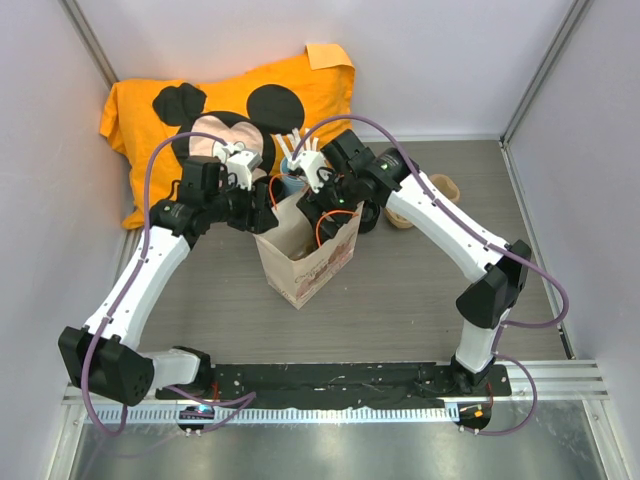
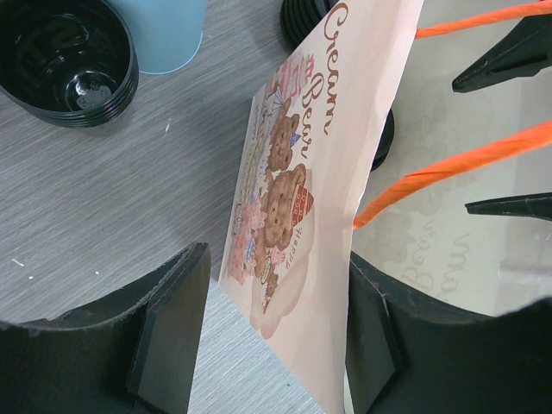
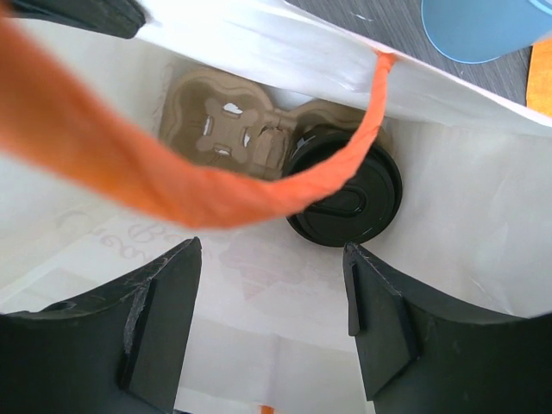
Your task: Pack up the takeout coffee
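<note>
Looking into the bag [image 3: 483,198], we find the coffee [image 3: 362,198] upright in its tray [image 3: 216,112], straight below our released, empty right pincer [image 3: 272,259]; the left pincer [image 2: 276,259], also released, straddles the bag's wall.

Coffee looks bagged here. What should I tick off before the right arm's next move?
1. takeout coffee seated in the cardboard carrier at the bottom of the paper bag: ok.
2. Lid on the cup: ok.
3. right gripper open and empty: ok.
4. orange handle clear of the right fingers: cannot tell, it loops across their path.
5. left gripper astride the bag wall, jaws apart: ok.
</note>
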You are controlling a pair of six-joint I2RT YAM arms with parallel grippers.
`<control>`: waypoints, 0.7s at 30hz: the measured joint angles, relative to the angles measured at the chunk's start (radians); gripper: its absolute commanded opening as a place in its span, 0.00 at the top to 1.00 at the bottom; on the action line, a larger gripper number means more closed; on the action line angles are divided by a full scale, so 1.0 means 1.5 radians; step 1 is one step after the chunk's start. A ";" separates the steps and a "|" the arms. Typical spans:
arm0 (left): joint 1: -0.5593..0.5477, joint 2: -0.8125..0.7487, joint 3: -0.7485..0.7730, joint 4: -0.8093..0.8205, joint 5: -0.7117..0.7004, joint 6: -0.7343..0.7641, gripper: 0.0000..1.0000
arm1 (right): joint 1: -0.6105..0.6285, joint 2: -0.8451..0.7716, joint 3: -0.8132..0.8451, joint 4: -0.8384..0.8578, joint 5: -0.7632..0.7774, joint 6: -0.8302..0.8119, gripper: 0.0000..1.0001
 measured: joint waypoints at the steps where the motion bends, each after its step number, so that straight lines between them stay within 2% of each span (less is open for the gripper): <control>1: 0.000 0.000 0.000 0.000 0.000 0.000 0.38 | 0.000 0.000 0.001 -0.001 -0.002 -0.002 0.28; 21: 0.000 0.000 0.002 0.000 0.000 0.000 0.38 | 0.000 -0.016 0.017 -0.023 -0.052 -0.025 0.28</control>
